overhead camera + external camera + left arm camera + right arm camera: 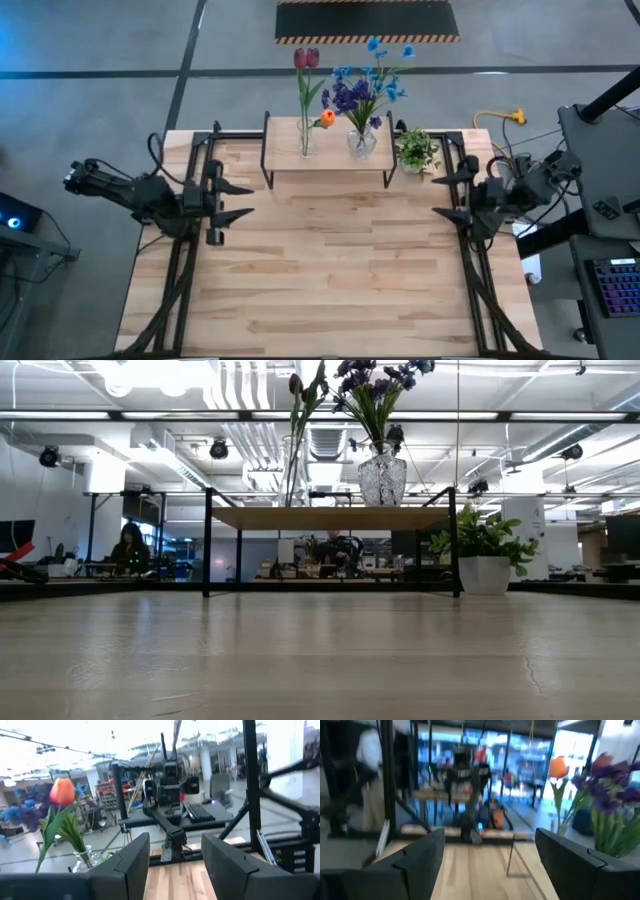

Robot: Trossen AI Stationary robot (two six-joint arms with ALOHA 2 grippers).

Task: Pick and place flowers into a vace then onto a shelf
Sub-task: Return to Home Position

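Light wood planks of the table [330, 270] fill the lower part of the overhead frame, bare between my two arms. At upper centre the flowers stand arranged: dark red tulips [306, 58] and an orange bud [327, 117] rise from a slim tall vase [305, 140]. Just to its right, a purple bunch [350, 97] and a blue spray [385, 75] fill a squat cut-glass vase [361, 142]. Both vases sit upright on the shelf [330, 168], a low wood-topped riser on thin black legs. That is where the task wants them, so I judge the placing is finished. A small potted plant [416, 150] sits on the table just beside the shelf's right end. My left gripper [238, 200], at middle left, and my right gripper [440, 196], at middle right, point inward at each other, well apart from the shelf. Both have their fingers spread and hold nothing. I judge this is a parking pose, since nothing is left to carry. Neither arm shows in the table-level view.
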